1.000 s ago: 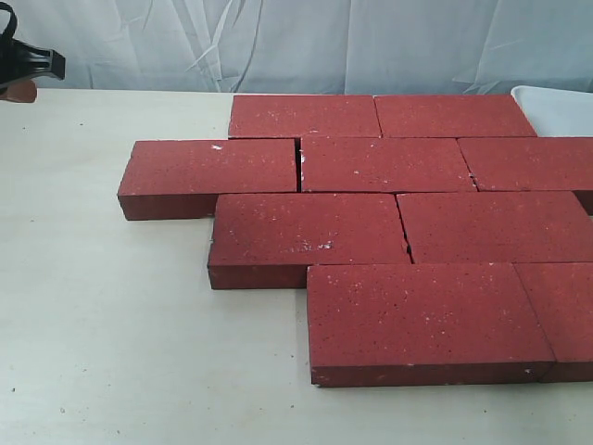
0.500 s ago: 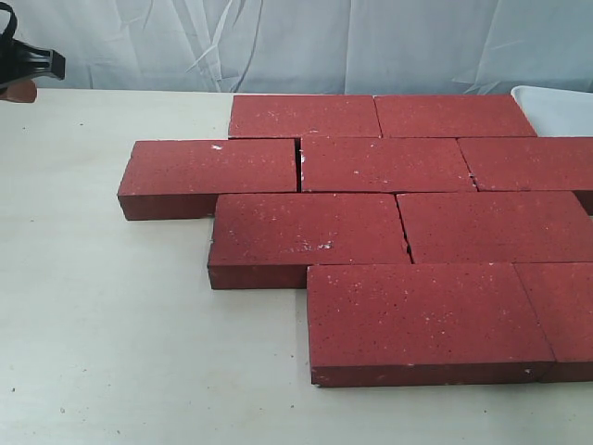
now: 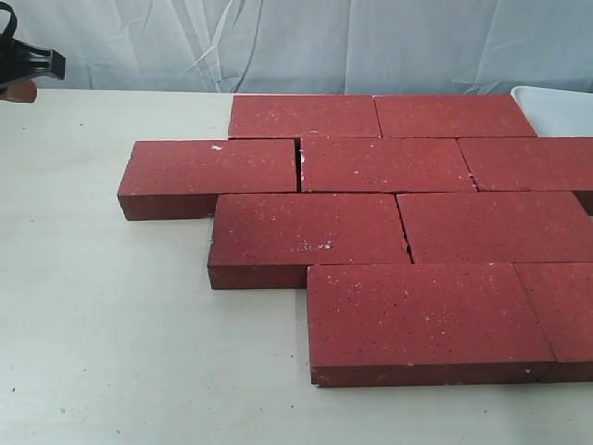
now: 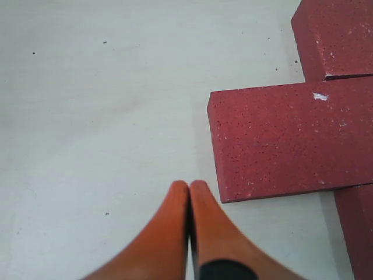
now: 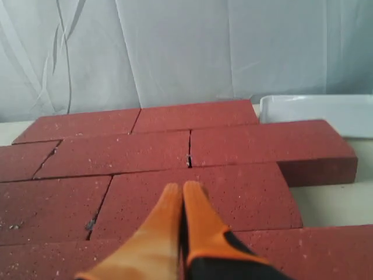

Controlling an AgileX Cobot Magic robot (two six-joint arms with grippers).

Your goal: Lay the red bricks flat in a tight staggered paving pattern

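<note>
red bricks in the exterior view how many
9 dark red rough paver bricks: back row two, second three, third two, front two; more may sit past the frame's edge.

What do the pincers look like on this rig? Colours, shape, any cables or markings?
Both alike: left pincer and right pincer have smooth orange fingers tapering to rounded tips, with black parts at the base. No markings or cables visible. In the exterior view only a black bit of the left arm shows.

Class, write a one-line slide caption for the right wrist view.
Shut right tool pointing over red bricks laid flat in staggered rows, white tray beside them.
</note>
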